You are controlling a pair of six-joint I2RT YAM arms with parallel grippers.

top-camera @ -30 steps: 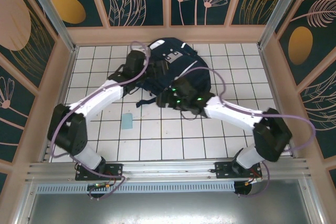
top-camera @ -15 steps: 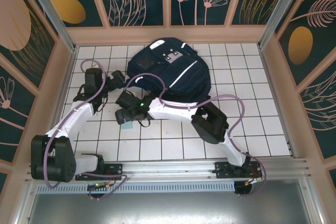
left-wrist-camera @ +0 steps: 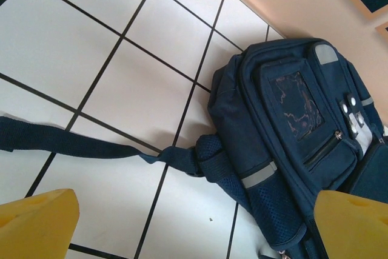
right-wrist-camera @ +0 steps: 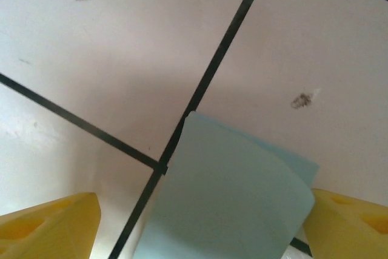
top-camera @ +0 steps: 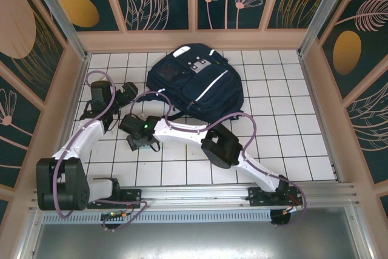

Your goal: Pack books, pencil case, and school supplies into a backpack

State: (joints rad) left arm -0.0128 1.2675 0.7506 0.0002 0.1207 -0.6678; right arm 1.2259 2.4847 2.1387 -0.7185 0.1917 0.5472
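The navy backpack (top-camera: 197,82) lies flat at the back of the tiled table, and in the left wrist view its front pockets (left-wrist-camera: 291,119) face me with one strap (left-wrist-camera: 60,141) trailing left. My left gripper (top-camera: 128,91) (left-wrist-camera: 194,235) hangs open just left of the backpack, over bare tile. My right gripper (top-camera: 139,142) (right-wrist-camera: 200,235) is low over a small light-blue flat piece (right-wrist-camera: 230,198), one of the school supplies. Its yellow fingertips (right-wrist-camera: 48,222) stand open on either side of the piece. The piece's right edge is close against the right finger, with a gap on the left.
Wooden walls (top-camera: 73,77) ring the white tiled table (top-camera: 285,144). The right arm's elbow (top-camera: 219,145) reaches across the middle toward the left. The two grippers are close together on the left side.
Both arms left the backpack: the left drew back to its left, the right swung left and down over the light-blue piece. The right jaws have narrowed a little.
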